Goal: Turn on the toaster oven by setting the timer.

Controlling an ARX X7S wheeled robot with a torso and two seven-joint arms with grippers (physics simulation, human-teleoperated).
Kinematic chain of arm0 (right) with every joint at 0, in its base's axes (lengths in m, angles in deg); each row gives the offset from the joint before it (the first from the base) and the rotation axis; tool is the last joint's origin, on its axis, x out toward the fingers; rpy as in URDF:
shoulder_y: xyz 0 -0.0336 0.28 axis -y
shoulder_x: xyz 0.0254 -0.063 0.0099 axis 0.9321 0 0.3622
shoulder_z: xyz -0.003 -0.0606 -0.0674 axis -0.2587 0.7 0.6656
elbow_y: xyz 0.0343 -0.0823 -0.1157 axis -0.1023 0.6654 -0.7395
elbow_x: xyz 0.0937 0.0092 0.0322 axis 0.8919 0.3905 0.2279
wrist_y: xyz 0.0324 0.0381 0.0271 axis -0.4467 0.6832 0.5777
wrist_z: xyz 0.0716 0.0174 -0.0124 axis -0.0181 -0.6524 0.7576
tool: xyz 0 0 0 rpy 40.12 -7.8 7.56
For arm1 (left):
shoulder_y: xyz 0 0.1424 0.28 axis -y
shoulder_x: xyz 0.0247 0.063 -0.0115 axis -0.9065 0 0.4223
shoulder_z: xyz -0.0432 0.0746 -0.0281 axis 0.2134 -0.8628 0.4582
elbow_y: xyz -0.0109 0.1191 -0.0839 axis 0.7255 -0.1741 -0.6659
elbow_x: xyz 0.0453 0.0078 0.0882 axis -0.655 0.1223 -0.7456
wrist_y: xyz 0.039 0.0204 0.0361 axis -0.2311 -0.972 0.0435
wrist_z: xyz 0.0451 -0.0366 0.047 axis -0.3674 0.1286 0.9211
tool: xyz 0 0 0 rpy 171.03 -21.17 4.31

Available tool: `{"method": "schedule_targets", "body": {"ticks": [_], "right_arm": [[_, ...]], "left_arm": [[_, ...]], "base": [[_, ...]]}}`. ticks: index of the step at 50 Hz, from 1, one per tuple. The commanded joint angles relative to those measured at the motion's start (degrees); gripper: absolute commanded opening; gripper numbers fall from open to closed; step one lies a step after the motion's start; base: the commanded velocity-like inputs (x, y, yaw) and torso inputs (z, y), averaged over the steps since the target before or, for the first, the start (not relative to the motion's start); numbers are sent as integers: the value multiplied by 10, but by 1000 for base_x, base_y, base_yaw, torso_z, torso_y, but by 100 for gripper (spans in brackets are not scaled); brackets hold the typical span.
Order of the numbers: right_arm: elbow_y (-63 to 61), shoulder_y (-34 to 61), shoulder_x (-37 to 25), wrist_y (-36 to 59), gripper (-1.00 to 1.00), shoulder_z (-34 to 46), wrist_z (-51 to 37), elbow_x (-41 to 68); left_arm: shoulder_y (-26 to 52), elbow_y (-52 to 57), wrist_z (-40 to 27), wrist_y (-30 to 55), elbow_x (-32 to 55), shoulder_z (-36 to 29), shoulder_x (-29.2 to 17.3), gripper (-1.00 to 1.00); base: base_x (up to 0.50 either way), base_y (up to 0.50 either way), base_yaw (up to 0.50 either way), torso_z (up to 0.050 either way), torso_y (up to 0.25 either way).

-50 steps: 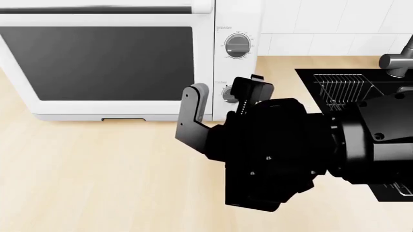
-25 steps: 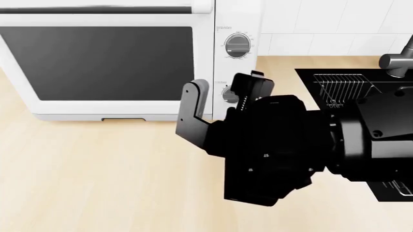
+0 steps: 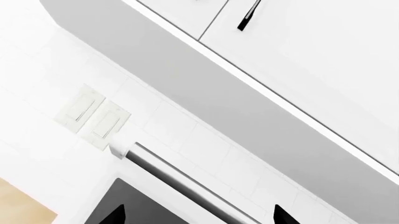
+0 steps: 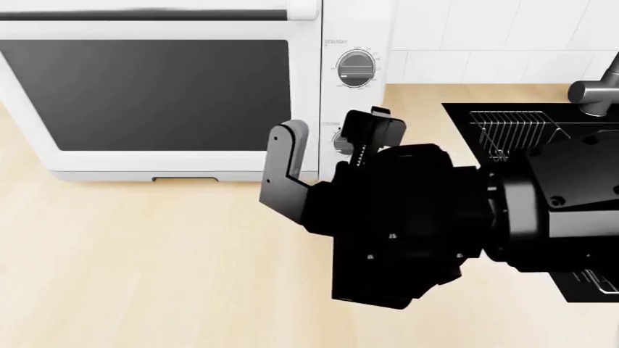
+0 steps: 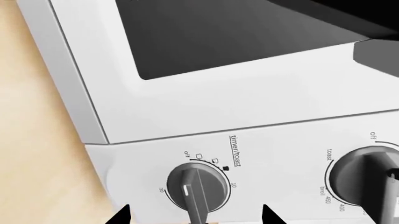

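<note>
toaster oven (image 4: 193, 163): smooth white casing, satin sheen, dark glossy glass door | timer (image 5: 198, 189): grey brushed-metal look, printed black markings around it | right gripper (image 4: 334, 145): matt black plastic, grey pad on one finger | counter (image 4: 145, 261): pale wood grain, smooth matt | wall tiles (image 3: 187, 140): white, smooth

Kitchen: toaster oven (image 4: 164, 90) on wood counter (image 4: 145, 268), sink (image 4: 512, 130), tiled wall (image 4: 483, 40), cabinets (image 3: 311, 60).
</note>
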Motion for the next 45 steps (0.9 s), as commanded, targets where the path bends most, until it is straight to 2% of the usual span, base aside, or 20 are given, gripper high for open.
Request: {"method": "schedule_targets", "body": {"ticks": [1, 10, 11, 45], "right_arm": [[3, -1, 2, -2, 100, 4, 3, -5], [9, -4, -1, -4, 100, 6, 4, -5], [10, -4, -1, -5, -100, 6, 5, -5], [10, -5, -4, -13, -100, 11, 9, -14]], "left_arm": [[1, 0, 1, 1, -1, -1, 1, 100], [-1, 1, 0, 0, 1, 1, 0, 100], [-1, 1, -1, 0, 1, 1, 0, 100], [-9, 1, -8, -4, 17, 8, 2, 100]], "base": [[0, 0, 0, 0, 0], [0, 0, 0, 0, 0], [0, 0, 0, 0, 0], [0, 0, 0, 0, 0]]}}
